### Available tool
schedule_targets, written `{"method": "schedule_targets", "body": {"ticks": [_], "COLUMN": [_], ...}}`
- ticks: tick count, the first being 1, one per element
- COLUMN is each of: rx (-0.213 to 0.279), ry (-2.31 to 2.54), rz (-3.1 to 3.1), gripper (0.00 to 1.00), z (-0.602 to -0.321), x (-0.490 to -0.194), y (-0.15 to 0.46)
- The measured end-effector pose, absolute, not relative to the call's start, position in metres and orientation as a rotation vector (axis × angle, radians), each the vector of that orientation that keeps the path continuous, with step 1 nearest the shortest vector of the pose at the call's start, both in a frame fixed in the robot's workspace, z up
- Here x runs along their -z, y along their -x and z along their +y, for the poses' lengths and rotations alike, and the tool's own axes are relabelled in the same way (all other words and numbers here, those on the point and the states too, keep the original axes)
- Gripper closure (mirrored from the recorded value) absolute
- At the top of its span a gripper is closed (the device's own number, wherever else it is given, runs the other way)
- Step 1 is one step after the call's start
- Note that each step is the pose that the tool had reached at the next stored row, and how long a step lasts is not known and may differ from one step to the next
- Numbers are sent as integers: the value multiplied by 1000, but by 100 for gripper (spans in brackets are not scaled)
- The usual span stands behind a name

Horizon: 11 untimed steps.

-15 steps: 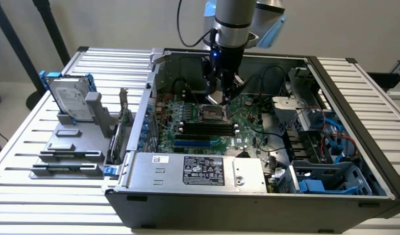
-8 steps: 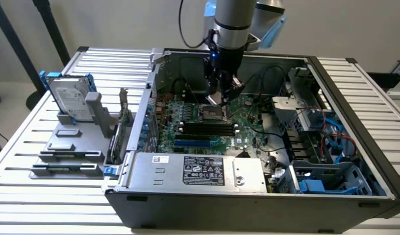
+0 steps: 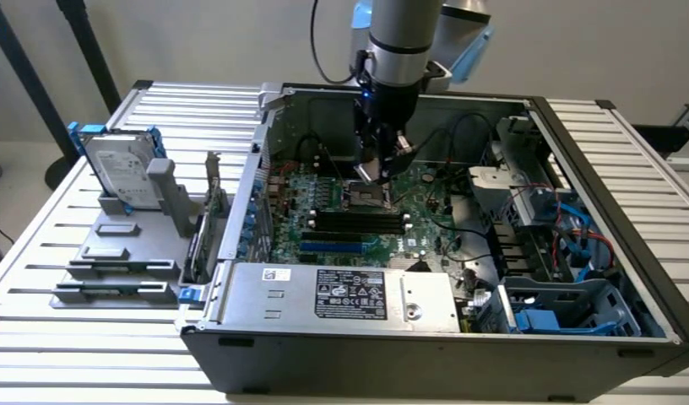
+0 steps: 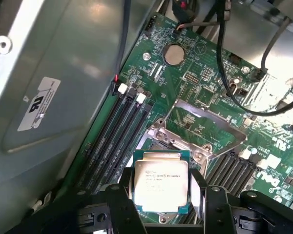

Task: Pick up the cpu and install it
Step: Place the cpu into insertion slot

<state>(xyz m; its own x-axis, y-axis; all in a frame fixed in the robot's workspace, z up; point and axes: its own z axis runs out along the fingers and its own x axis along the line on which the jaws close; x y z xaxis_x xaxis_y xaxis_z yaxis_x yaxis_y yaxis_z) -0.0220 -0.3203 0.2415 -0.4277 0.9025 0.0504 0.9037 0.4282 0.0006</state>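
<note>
The cpu, a flat square chip with a silver top and green rim, sits between the two black fingers of my gripper, which is shut on its sides. It hangs just above the open socket on the green motherboard, whose metal load plate is flipped up. In the exterior view my gripper reaches down inside the computer case, over the socket in the middle of the board.
Black memory slots run beside the socket, and black cables cross the board. A grey power supply with a large black label covers the left part of the case front. An upright hard drive with blue brackets stands outside, at the exterior view's left.
</note>
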Motion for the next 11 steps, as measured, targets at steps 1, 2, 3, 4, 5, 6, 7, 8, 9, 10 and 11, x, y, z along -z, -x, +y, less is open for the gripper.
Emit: {"method": "schedule_targets", "body": {"ticks": [1,2,3,4,5,6,7,8,9,10,11], "rx": [42,41,39,38,37,35,34,33,33,33,33], "ry": [1675,1693,1710,1728,1745,1761,1777,1792,1808,1825,1842], "rz": [-2606,-2593,-2579,-2566,-2553,-2540,-2527,-2515,-2502,-2489,-2477], "gripper": [45,45,45,45,45,45,45,45,45,45,45], "z": [-320,-320,-320,-320,-320,-320,-320,-320,-320,-320,-320], "x": [-241,-241,-241,-240,-240,-240,-240,-240,-239,-239,-239], "y": [22,22,22,22,22,22,22,22,22,22,22]}}
